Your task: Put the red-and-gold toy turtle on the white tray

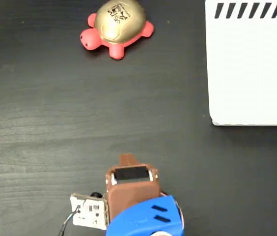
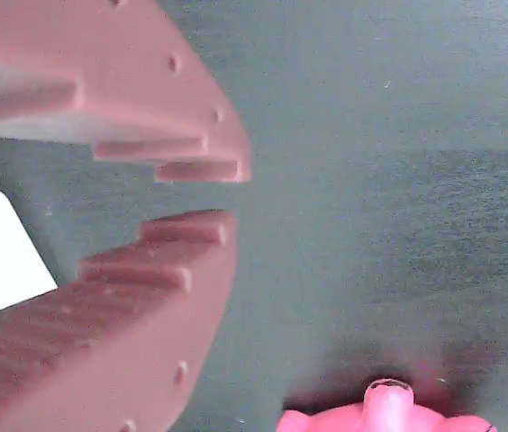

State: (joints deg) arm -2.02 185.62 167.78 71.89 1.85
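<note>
On the dark bench (image 1: pixel 40 123): turtle (image 1: pixel 116 27), top left in the fixed view, upright, well apart from tray (image 1: pixel 251 69) at top right. Hand (image 2: pixel 213 193): empty, low at the near edge, fingers parted by a narrow gap. Risks, judged: gap too slim for the domed shell; glossy gold may slip from a shallow pinch; squishy body may squeeze out or get nudged away.
</note>
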